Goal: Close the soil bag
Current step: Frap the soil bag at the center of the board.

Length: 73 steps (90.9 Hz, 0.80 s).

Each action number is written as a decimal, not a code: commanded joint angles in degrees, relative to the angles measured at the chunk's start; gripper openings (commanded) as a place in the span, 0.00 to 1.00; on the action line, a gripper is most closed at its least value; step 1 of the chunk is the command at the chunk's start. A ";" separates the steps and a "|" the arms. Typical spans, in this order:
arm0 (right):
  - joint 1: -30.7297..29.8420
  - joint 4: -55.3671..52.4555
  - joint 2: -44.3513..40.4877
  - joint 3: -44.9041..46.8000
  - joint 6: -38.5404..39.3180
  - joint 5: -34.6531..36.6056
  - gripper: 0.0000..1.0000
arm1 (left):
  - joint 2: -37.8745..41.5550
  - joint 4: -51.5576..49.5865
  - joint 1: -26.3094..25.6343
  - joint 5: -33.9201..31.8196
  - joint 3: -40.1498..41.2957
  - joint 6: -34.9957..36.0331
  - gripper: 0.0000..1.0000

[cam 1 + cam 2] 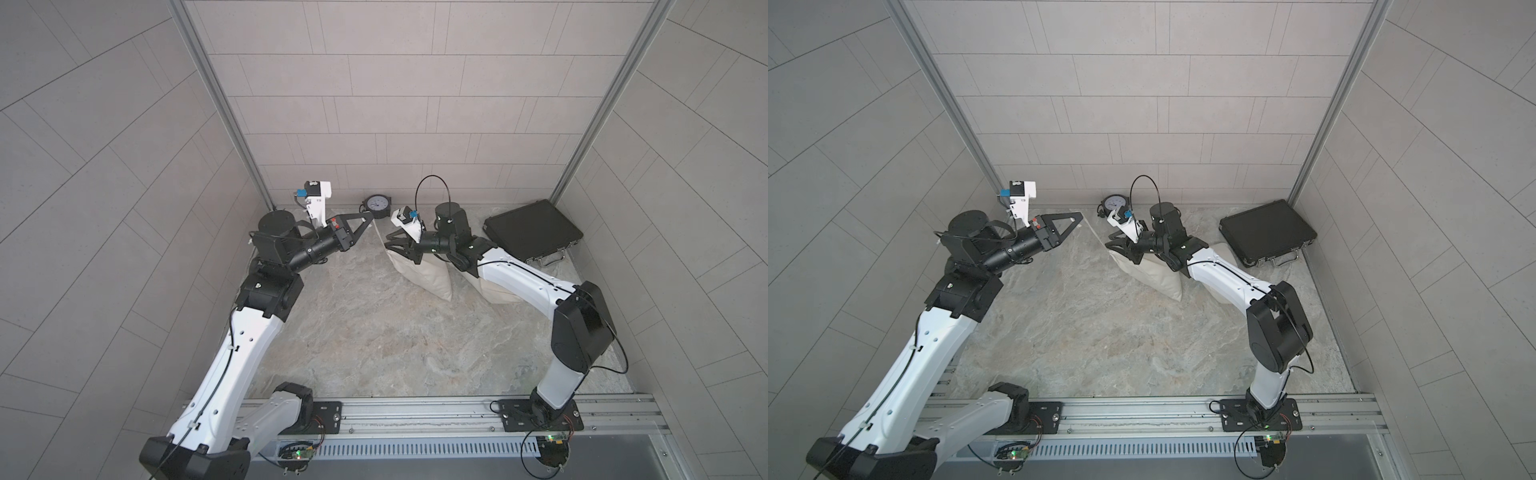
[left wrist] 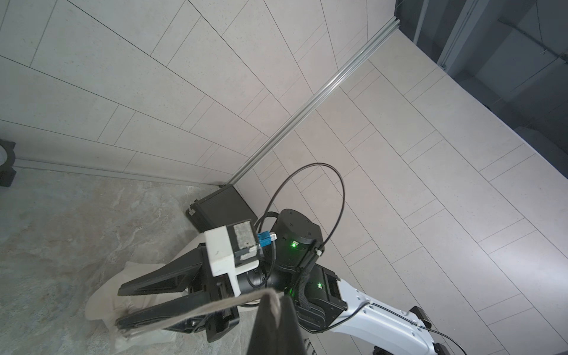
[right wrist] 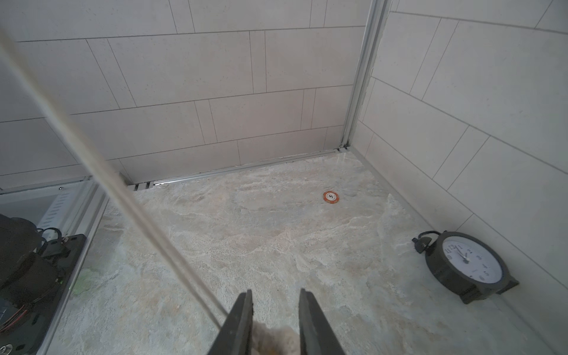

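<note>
**One soil bag, one cord, one gripper at its neck**

Counted: two arms, one soil bag (image 1: 428,274), one drawstring (image 1: 379,232), one alarm clock (image 1: 378,203), one black case (image 1: 532,228), and one small orange-rimmed disc (image 3: 331,197) that shows only in the right wrist view.

The bag lies on the stone-patterned table (image 1: 374,332), toward the far side and right of the middle. It is near the clock at the far wall and left of the case in the far right corner. The right arm crosses over it and hides part of it. It is cream cloth, plump and creased, with one corner pointing to the near side. Its neck is bunched up at the far-left end.

The right gripper (image 1: 388,244) sits at that neck. Its jaws stand partly apart with the gathered cloth between them. Whether they press on the cloth, I cannot tell.

The left gripper (image 1: 369,216) is held up left of the bag, just beside the clock in both top views. Its jaws are clenched on the end of the drawstring, which runs in a straight, taut line down to the neck.
</note>
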<state>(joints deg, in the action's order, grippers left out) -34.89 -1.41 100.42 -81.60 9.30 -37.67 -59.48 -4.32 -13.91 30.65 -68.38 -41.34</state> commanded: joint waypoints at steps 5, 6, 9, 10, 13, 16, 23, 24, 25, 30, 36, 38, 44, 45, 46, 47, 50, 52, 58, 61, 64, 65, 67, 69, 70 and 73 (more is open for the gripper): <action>0.04 -2.79 -0.88 -0.66 0.76 -3.08 0.30 | -0.31 0.13 -0.22 1.01 -2.31 1.60 0.00; 0.11 -2.75 -1.04 -0.57 0.74 -2.96 0.30 | -0.34 0.11 -0.19 1.00 -2.34 1.61 0.00; 0.28 -2.73 -1.65 -0.25 0.71 -2.41 0.31 | -0.37 0.01 -0.24 0.87 -2.26 1.70 0.00; 0.36 -2.72 -1.90 -0.10 0.72 -2.23 0.31 | -0.37 -0.03 -0.20 0.88 -2.27 1.70 0.00; 0.66 -2.77 -2.78 0.29 0.69 -1.64 0.32 | -0.44 -0.17 -0.16 0.90 -2.24 1.78 0.00; 1.01 -2.73 -3.24 0.83 0.52 -0.96 0.33 | -0.55 -0.27 -0.16 0.89 -2.25 1.83 0.00; 1.65 -2.77 -5.66 2.15 0.87 -0.60 0.36 | -0.59 -0.30 -0.16 0.89 -2.24 1.97 0.00; 1.66 -2.79 -5.98 2.33 1.02 -0.54 0.36 | -0.61 -0.28 -0.15 0.90 -2.26 1.97 0.00; 1.67 -2.89 -6.35 2.41 1.17 -0.50 0.37 | -0.62 -0.26 -0.15 0.90 -2.23 1.97 0.00; 1.67 -3.20 -7.74 3.01 1.75 -1.34 0.40 | -0.62 -0.30 -0.15 0.85 -2.33 1.99 0.00; 1.46 -3.01 -8.54 3.20 1.79 -4.28 0.43 | -0.49 -0.26 -0.20 0.81 -2.50 1.97 0.00; 1.33 -2.90 -8.57 3.20 1.76 -5.05 0.44 | -0.47 -0.25 -0.16 0.81 -2.54 2.04 0.00; 0.52 -3.01 -8.51 2.90 2.09 -6.13 0.47 | -0.40 -0.34 -0.15 0.70 -2.50 2.12 0.00; 0.35 -3.04 -8.46 2.83 2.19 -6.24 0.47 | -0.39 -0.38 -0.15 0.71 -2.48 2.04 0.00; 0.18 -3.06 -8.38 2.80 2.34 -6.35 0.48 | -0.33 -0.41 -0.19 0.72 -2.51 2.00 0.00; 0.00 -3.06 -8.35 2.74 2.45 -6.44 0.49 | -0.31 -0.42 -0.17 0.72 -2.53 2.03 0.00; -0.55 -3.07 -8.05 2.38 2.72 -6.69 0.50 | -0.34 -0.46 -0.12 0.63 -2.54 2.07 0.00; -0.95 -3.23 -7.79 2.07 2.95 -6.88 0.51 | -0.32 -0.50 -0.19 0.63 -2.46 2.04 0.00; -1.75 -3.74 -6.65 0.86 3.15 -6.76 0.51 | -0.32 -0.53 -0.18 0.62 -2.53 2.05 0.00; -2.02 -3.84 -5.95 0.27 3.06 -6.30 0.51 | -0.24 -0.56 -0.22 0.67 -2.56 2.00 0.00; -2.10 -4.00 -5.26 -0.42 2.98 -5.85 0.51 | -0.28 -0.56 -0.20 0.72 -2.59 2.00 0.00; -2.15 -3.98 -5.03 -0.59 2.95 -5.67 0.51 | -0.24 -0.54 -0.18 0.76 -2.61 1.99 0.00; -2.18 -3.98 -4.63 -0.95 2.88 -5.35 0.51 | -0.20 -0.54 -0.22 0.80 -2.63 1.99 0.00; -2.19 -3.96 -4.16 -1.33 2.73 -5.19 0.51 | -0.20 -0.57 -0.21 0.81 -2.63 1.97 0.00; -2.19 -4.00 -4.00 -1.52 2.69 -5.20 0.50 | -0.15 -0.59 -0.27 0.85 -2.68 1.97 0.00; -2.20 -4.25 -3.40 -2.15 2.66 -5.26 0.49 | -0.07 -0.54 -0.18 0.84 -2.72 2.04 0.00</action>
<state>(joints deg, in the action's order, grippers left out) -37.15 -4.58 95.00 -81.08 11.64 -42.92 -60.12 -4.86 -13.91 30.68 -69.12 -40.45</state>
